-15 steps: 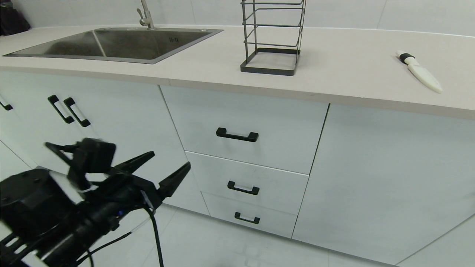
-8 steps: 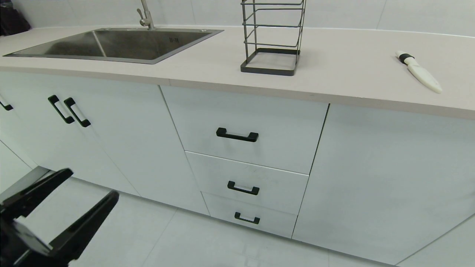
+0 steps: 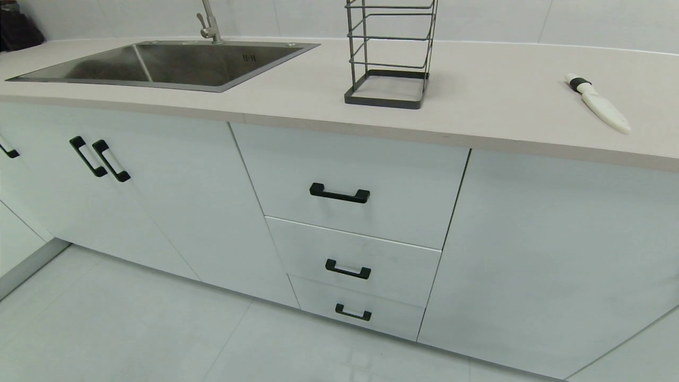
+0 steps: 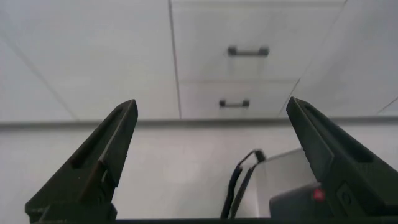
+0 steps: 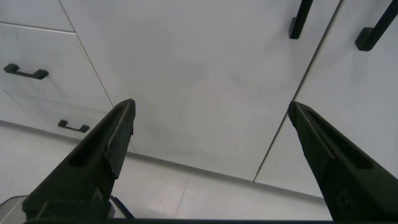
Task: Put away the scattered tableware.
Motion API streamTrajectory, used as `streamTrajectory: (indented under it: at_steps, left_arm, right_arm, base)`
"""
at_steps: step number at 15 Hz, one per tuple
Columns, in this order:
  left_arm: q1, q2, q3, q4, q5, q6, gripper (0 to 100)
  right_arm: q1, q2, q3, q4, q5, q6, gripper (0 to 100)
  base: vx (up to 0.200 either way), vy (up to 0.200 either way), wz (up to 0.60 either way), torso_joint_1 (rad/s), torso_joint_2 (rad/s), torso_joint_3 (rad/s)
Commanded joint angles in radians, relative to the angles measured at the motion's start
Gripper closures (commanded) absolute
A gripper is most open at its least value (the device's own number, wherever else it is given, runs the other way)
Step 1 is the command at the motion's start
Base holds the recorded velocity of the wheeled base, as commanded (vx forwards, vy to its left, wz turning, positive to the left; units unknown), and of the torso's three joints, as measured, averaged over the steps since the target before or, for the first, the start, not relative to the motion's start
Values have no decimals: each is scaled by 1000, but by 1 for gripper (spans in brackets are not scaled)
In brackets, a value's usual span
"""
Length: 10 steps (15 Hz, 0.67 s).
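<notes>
A white knife with a black band on its handle lies on the counter at the far right. A black wire rack stands near the counter's middle, with nothing in it. My left gripper is open with nothing between its fingers, low down and facing the lower drawers and the floor. My right gripper is open too, nothing in it, facing white cabinet doors near the floor.
A steel sink with a tap is set in the counter at the left. Below are three drawers with black handles and cabinet doors with handles. Pale tiled floor lies in front.
The left arm and its open gripper have moved level out of the head view. The knife and rack have stayed put.
</notes>
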<state>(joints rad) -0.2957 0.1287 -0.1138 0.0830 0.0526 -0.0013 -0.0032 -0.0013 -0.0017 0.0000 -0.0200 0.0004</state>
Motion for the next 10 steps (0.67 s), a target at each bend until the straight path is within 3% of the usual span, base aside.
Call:
streamTrajectory:
  at_steps: [1, 4, 7, 9, 10]
  left_arm:
    - [4, -116, 51, 0, 33, -17, 0]
    - [7, -106, 26, 1, 104, -19, 0]
    - [58, 103, -184, -3, 98, -16, 0]
    - [84, 94, -132, -3, 104, -5, 0]
    - [153, 77, -86, -5, 105, 33, 0]
  right_arm:
    - [0, 1, 0, 0, -1, 0, 0]
    - [-1, 1, 0, 0, 0, 0, 0]
    - [0, 1, 0, 0, 0, 0, 0]
    - [0, 1, 0, 0, 0, 0, 0]
    - [0, 1, 0, 0, 0, 0, 0]
  base:
    - [0, 0, 0, 0, 0, 0]
    - [0, 0, 0, 0, 0, 0]
    - [0, 0, 0, 0, 0, 0]
    - [0, 0, 0, 0, 0, 0]
    - [0, 0, 0, 0, 0, 0]
